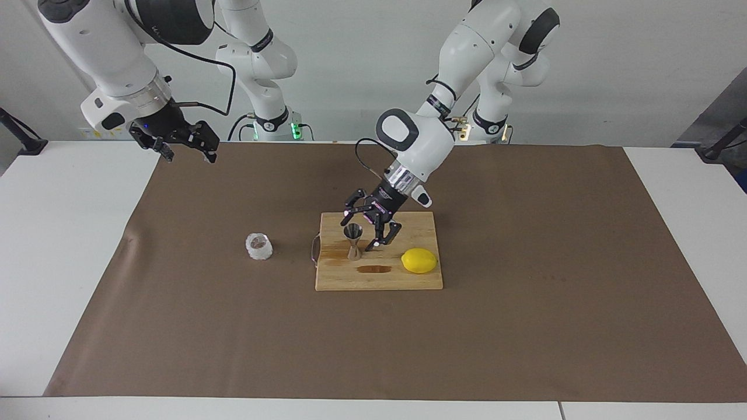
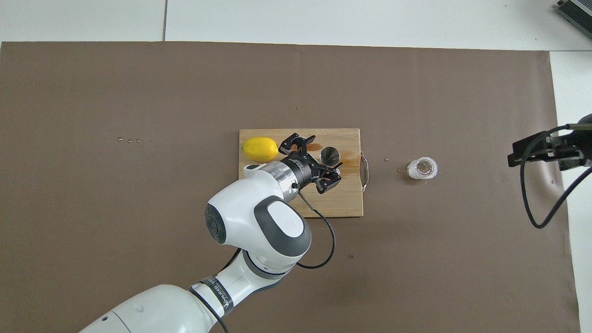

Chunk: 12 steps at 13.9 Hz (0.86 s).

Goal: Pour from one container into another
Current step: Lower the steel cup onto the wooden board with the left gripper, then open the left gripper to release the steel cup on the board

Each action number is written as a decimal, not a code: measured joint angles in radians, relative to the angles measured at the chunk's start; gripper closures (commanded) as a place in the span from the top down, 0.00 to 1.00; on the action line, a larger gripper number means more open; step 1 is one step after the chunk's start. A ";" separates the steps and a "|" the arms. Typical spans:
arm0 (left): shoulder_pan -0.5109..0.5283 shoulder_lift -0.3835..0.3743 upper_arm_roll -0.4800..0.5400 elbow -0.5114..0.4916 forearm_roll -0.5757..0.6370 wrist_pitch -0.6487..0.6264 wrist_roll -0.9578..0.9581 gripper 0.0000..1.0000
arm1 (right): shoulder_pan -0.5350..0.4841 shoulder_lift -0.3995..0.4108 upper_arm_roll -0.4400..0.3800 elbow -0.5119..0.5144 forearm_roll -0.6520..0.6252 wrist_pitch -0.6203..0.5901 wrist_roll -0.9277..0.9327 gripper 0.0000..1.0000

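Glass cup (image 1: 259, 247) sits on the brown mat (image 1: 525, 326) at about 9 o'clock of the cutting board (image 1: 408, 280), toward the right arm's end of the bench, apart from the board's metal handle. Steel jigger (image 1: 353, 241) stands upright on the board, with a lemon (image 1: 419, 261) on the same board toward the left arm's end. A wet-looking streak lies on the wood near the jigger's foot.

Left gripper (image 1: 367, 233) hangs just over the board at the jigger's 3 o'clock in the facing view, its jaws spread apart and holding nothing; the jigger stands free beside them. Right gripper (image 1: 185, 147) waits in the air over the mat's edge at its own end, jaws apart and empty.

By its looks the cup is rigid, light and breakable, its bumpy wall offering some grip though glass can slip. I would take it across the middle of the wall, below the rim, squeezing gently. The jigger seems light and top-heavy on a narrow foot, so a knock might tip it; its waist is the natural hold
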 measured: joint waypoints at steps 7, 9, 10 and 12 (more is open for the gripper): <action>-0.003 -0.097 0.004 -0.006 0.000 0.005 0.018 1.00 | 0.000 0.000 0.000 0.000 0.000 0.000 0.000 1.00; 0.035 -0.117 0.007 -0.007 0.013 -0.045 0.072 1.00 | 0.000 0.000 0.000 0.000 0.000 0.000 0.000 1.00; 0.065 -0.124 0.008 -0.008 0.047 -0.111 0.089 1.00 | 0.000 0.000 0.000 0.000 0.000 0.000 0.000 1.00; 0.144 -0.137 0.011 -0.008 0.163 -0.273 0.093 1.00 | 0.000 0.000 0.000 0.000 0.000 0.000 0.000 1.00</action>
